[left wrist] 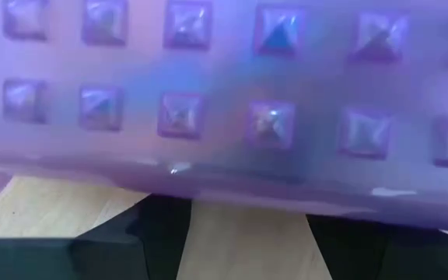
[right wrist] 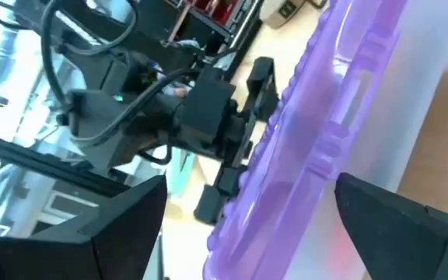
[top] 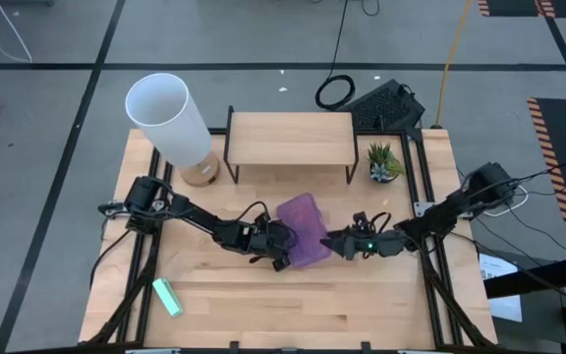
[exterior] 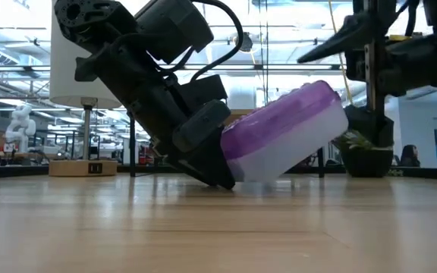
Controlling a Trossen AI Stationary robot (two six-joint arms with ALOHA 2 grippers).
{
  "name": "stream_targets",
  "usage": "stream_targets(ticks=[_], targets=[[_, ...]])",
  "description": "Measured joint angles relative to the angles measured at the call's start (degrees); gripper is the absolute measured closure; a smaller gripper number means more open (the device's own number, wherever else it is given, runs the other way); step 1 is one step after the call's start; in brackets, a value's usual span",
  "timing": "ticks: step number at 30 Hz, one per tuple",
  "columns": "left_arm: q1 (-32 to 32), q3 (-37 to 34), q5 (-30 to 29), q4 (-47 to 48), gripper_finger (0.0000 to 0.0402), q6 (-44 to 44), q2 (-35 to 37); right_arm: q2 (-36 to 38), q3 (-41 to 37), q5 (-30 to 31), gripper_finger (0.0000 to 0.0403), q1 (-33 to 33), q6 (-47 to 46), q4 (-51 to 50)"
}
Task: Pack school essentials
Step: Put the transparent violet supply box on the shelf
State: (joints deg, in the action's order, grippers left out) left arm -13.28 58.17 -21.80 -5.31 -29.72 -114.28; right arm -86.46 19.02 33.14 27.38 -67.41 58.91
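Purple box (exterior: 279, 133) (tipped up on one edge) rests against the left gripper (top: 281, 254); right gripper (top: 340, 242) waits wide beside it. Loose support could drop it onto the counter (top: 263, 305).

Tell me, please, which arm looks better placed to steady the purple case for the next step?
Probably the left: the left gripper is already pressed against the tilted purple case, while the right gripper stands open beside its other edge.

Two dark, matte-black jointed robot arms

Black cables loop along the left arm (top: 190, 214); a small green light glows on the right arm (top: 430, 218)
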Motion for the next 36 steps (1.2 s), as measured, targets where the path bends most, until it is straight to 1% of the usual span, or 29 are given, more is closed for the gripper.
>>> stream_targets(ticks=[4, 7, 9, 15, 17, 22, 26, 30, 32, 36], targets=[[-0.02, 0.0, -0.06, -0.25, 0.0156, -0.4, -0.02, 0.08, 0.2, -0.35, 0.0044, -0.02, -2.94, -8.42], [0.02, 0.08, -0.04, -0.57, 0.0156, -1.16, -0.06, -0.33, 0.2, -2.3, 0.0044, -0.27, -7.25, -17.05], [0.05, 0.13, 0.23, -1.02, 0.0156, -1.4, -0.13, 0.0, 0.24, -2.6, 0.0044, -0.31, -8.84, -19.22], [0.05, 0.24, 1.0, -0.35, 0.0156, -1.29, -0.09, -0.04, 0.38, -1.64, 0.0044, -0.27, -10.7, -22.54], [-0.12, 0.24, 1.92, 1.48, 0.0156, -1.05, 0.9, 0.04, 0.4, -1.35, 0.0044, -0.27, -11.47, -23.58], [-1.07, -0.02, 3.0, 9.39, 0.0156, -0.88, 6.05, 0.05, 0.38, -0.82, 0.0044, -0.27, -10.25, -24.06], [-1.96, 0.1, 1.59, 9.86, 0.0156, 0.42, 11.61, 0.05, 0.32, -0.39, 0.0044, -0.27, -10.1, -24.65], [-2.6, 0.09, -0.46, 4.93, 0.0156, 3.47, 14.14, 0.03, 0.25, -0.3, 0.0044, -0.31, -9.78, -24.4], [-2.18, 0.11, -0.56, 0.78, 0.0156, 5.23, 14.21, 0.01, 0.23, -0.26, 0.0044, -0.33, -9.6, -24.33], [-0.28, 0.11, -0.94, -2.22, 0.0156, 6.32, 12.84, 0.0, 0.2, -0.24, 0.0044, -0.33, -9.27, -23.97]])
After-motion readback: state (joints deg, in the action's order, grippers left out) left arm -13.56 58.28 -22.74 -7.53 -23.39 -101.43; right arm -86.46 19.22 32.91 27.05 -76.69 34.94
